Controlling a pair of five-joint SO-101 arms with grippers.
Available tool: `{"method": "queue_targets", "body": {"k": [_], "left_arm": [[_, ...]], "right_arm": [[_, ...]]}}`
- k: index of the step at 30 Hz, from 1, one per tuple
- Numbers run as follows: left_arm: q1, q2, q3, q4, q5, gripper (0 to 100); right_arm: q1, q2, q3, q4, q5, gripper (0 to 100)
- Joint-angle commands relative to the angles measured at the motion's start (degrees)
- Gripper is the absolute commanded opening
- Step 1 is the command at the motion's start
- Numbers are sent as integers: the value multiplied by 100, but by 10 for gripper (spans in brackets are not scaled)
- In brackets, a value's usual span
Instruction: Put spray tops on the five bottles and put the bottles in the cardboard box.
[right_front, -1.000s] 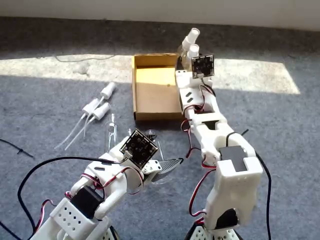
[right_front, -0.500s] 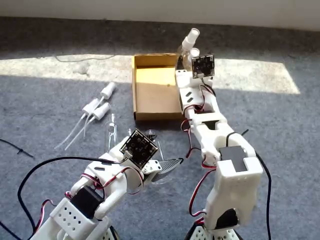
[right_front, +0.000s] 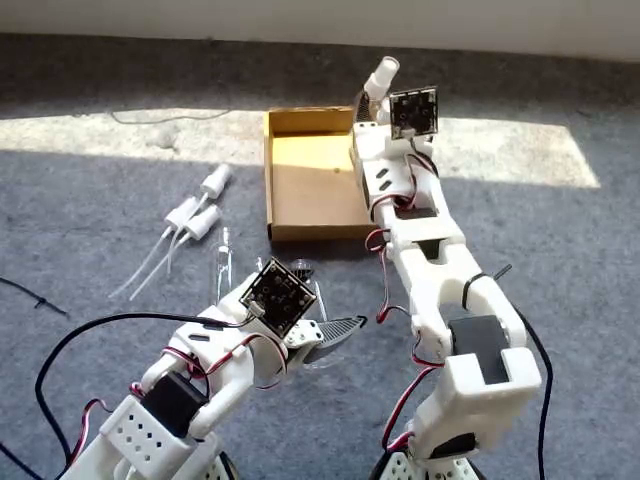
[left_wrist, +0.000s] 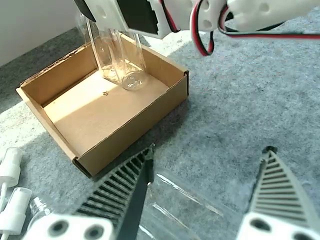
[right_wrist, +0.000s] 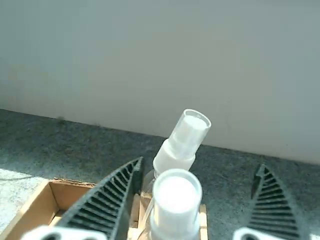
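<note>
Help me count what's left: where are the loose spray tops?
In the high view, the loose spray tops lie together on the carpet, on the left side, a short way left of the cardboard box.

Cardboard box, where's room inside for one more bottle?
The cardboard box floor is bare along its left wall and its near wall. The far right corner is crowded: bottles with spray tops sit there.

Two capped clear bottles (left_wrist: 117, 60) sit inside the cardboard box (left_wrist: 127, 134).
</note>
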Motion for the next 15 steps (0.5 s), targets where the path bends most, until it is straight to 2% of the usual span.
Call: {"method": "queue_targets", "body": {"k": [1, 4, 9, 12, 15], "left_arm": [[57, -48, -22, -105, -18, 298], [57, -48, -22, -105, -18, 298], [40, -48, -22, -105, -18, 298], [-215, -84, -40, -123, -18, 298], [-787, -101, -215, -123, -9, 298]], "right_arm": [[101, -602, -84, 259, 70, 288], [119, -927, -84, 769, 70, 286], [57, -1895, -207, 2378, 44, 286], [-136, -2624, -365, 3600, 44, 286], [-400, -3336, -374, 4611, 44, 286]]}}
